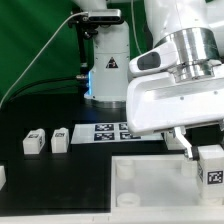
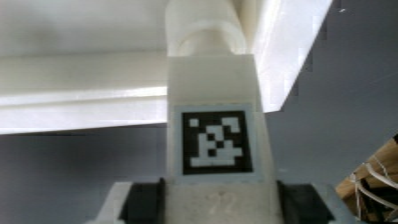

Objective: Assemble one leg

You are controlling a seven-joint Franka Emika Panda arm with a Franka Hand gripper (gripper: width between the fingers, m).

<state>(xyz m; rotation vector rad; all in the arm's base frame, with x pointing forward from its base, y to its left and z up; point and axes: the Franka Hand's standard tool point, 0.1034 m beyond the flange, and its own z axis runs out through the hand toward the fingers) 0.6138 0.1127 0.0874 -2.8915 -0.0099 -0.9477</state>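
My gripper (image 1: pixel 203 150) is shut on a leg (image 1: pixel 211 165), a small white block with a black-and-white tag, over the right part of the large white square panel (image 1: pixel 150 188). In the wrist view the leg (image 2: pixel 215 110) runs out from between my black finger pads (image 2: pixel 146 200), tag facing the camera, and its far end meets the panel (image 2: pixel 89 100) near a corner. Whether it is seated in a socket I cannot tell. Two more legs (image 1: pixel 34 142) (image 1: pixel 60 139) lie on the black table at the exterior view's left.
The marker board (image 1: pixel 108 130) lies behind the panel, near the arm's base (image 1: pixel 105 75). Another white part (image 1: pixel 2 176) shows at the left edge. A brownish object (image 2: pixel 377 185) sits at the wrist view's edge.
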